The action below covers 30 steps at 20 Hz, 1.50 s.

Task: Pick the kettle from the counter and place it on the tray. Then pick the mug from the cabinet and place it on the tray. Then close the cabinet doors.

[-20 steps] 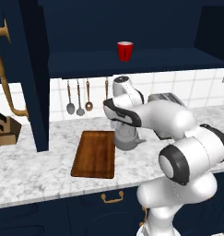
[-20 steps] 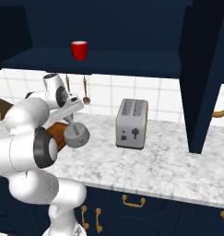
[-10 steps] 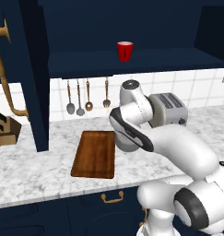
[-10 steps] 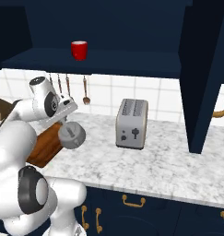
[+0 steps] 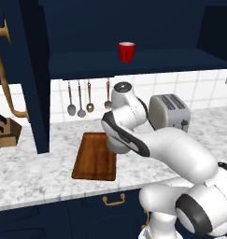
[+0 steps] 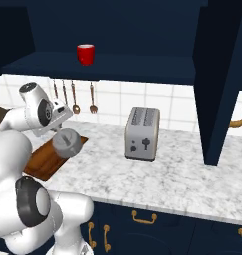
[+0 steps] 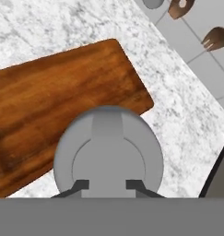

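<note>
The gripper (image 7: pixel 108 184) is clamped on the kettle (image 7: pixel 109 154), its two dark fingertips set close together on the handle at the top of the round grey body. In the hand view the kettle hangs over the near corner of the tray (image 7: pixel 53 101), partly above the wood and partly above the counter (image 7: pixel 178 115) beside it. The right base view shows the kettle (image 6: pixel 67 142) lifted clear of the tray (image 6: pixel 43 159), with the arm's wrist just above it.

The tray (image 5: pixel 95 156) lies flat on the counter (image 5: pixel 35 172), its long side running away from the edge, and nothing rests on it. Behind it, utensils (image 5: pixel 81 98) hang on the tiled wall. The toaster (image 6: pixel 142 133) stands upright on the counter (image 6: pixel 192 174) to the right of the tray, well apart from it. A knife block (image 5: pixel 5 133) sits at the far left.

Above, the cabinet (image 5: pixel 133 63) is open. The mug (image 5: pixel 126 51) stands upright on its shelf, seen also from the right (image 6: pixel 85 54). The doors (image 5: pixel 33 74) stand swung out on both sides, the right one (image 6: pixel 219 79) with a curved brass handle. Drawers (image 6: pixel 157 224) with brass pulls run below the counter.
</note>
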{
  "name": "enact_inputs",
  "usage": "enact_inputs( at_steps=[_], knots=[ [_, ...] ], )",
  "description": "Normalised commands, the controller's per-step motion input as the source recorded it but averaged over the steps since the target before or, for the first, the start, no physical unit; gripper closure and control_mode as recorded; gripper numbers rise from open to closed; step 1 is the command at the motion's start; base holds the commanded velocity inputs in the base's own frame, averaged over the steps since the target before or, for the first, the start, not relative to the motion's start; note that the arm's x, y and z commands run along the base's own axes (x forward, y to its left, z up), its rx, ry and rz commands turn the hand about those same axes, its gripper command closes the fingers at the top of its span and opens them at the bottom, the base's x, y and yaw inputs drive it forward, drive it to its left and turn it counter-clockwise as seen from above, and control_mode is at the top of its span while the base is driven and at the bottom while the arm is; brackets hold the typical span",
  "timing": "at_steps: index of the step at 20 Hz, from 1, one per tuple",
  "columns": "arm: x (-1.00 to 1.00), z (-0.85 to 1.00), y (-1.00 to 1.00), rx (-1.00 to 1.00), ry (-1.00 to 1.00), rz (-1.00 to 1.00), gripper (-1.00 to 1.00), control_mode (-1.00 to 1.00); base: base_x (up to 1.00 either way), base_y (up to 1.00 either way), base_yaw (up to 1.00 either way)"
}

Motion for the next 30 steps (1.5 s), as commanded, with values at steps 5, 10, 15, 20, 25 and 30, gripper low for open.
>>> enact_inputs(
  at_steps=[5, 10, 15, 20, 25, 30],
  knots=[
    [0.31, -0.16, 0.65, 0.0, 0.0, 0.0, 1.0, -1.0, 0.0, 0.0, 0.0],
    [0.49, -0.32, 0.65, 0.0, -0.03, -0.01, 1.0, -1.0, 0.0, 0.0, 0.0],
    [0.4, -0.27, 0.32, 0.0, -0.02, -0.02, 1.0, -1.0, 0.0, 0.0, 0.0],
    [0.15, -0.09, 0.0, 0.0, 0.0, -0.02, 1.0, -1.0, 0.0, 0.0, 0.0],
    [0.17, -0.13, 0.0, 0.0, 0.0, -0.01, 1.0, -1.0, 0.0, 0.0, 0.0],
    [0.06, -0.18, 0.0, 0.0, 0.0, 0.0, 1.0, -1.0, 0.0, 0.0, 0.0]
  ],
)
